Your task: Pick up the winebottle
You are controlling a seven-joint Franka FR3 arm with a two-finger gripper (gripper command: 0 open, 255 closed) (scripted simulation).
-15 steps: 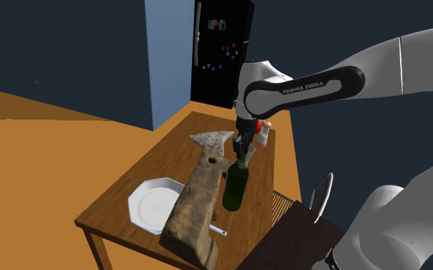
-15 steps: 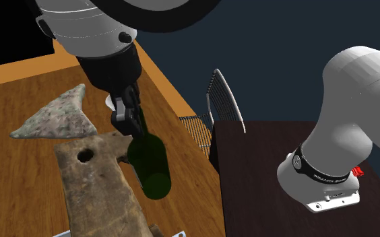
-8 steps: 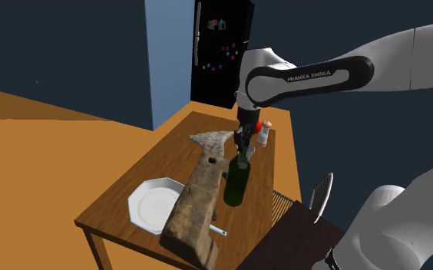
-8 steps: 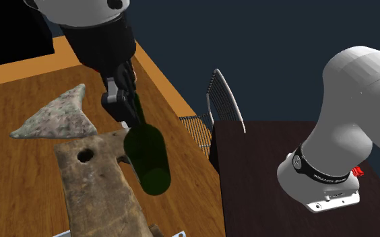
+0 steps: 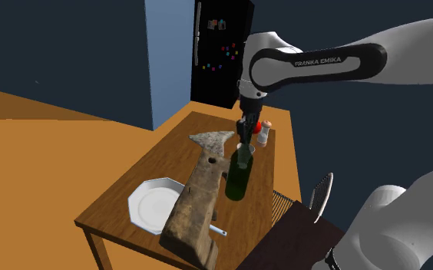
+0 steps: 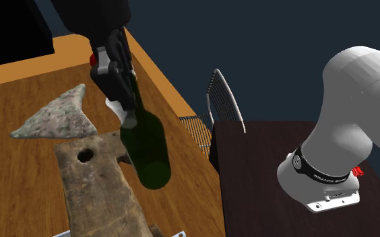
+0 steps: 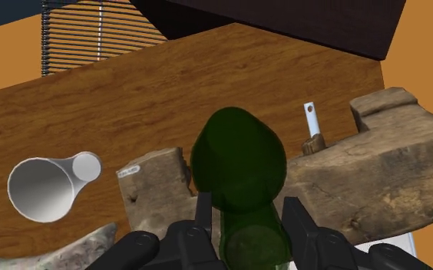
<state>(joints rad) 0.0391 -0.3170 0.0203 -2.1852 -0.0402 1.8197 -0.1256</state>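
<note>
A dark green wine bottle [image 5: 238,178] hangs by its neck from my gripper [image 5: 244,141], which is shut on it. Its base sits a little above the wooden table [image 5: 146,165], beside a rough weathered plank [image 5: 196,205]. The second exterior view has the bottle [image 6: 147,143] tilted under the gripper [image 6: 129,101]. In the wrist view the two black fingers [image 7: 203,218] clasp the neck, with the gripper [image 7: 249,224] above the bottle's body [image 7: 238,161].
A grey stone wedge [image 5: 211,139] and an upright white glass [image 7: 50,184] are near the gripper. Toward the front edge sits a white plate [image 5: 153,203]. Shakers [image 5: 262,136] stand at the far edge, a wire chair [image 6: 222,101] beside the table, and a black fridge [image 5: 221,50] behind.
The gripper has risen with the bottle in it. The bottle's base has come up off the table and hangs higher beside the plank.
</note>
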